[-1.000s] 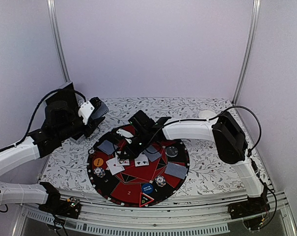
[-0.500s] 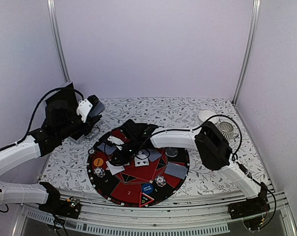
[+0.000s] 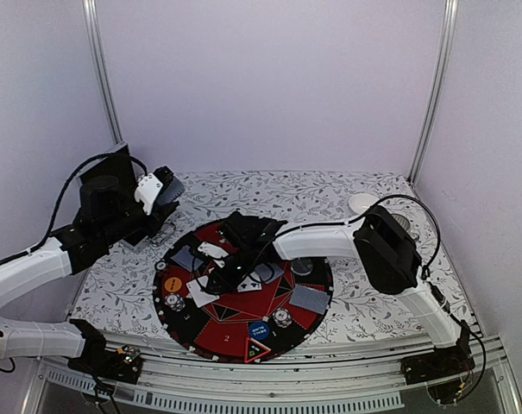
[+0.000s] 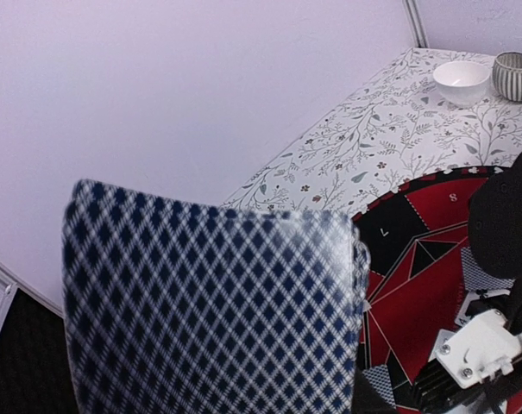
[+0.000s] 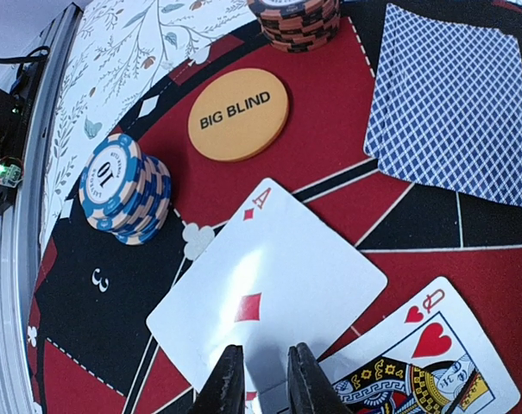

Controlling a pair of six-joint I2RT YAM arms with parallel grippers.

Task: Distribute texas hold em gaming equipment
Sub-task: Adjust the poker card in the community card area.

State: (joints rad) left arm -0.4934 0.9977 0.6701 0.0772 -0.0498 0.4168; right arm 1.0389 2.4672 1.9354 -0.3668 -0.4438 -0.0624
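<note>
Two grippers: left gripper (image 3: 164, 190) clamps the deck (image 4: 213, 302) near the table's left edge as supply; right gripper (image 5: 262, 366), jaws nearly together, is at the edge of the queen of hearts

This is looking like a robot test booth in a lab — plain pale walls (image 3: 269, 86) and metal posts (image 3: 101, 73) are enclosing a flower-patterned table (image 3: 364, 302), and white robot arms (image 3: 330, 235) are sitting bolted on a rail (image 3: 330, 379) at its near edge.
</note>
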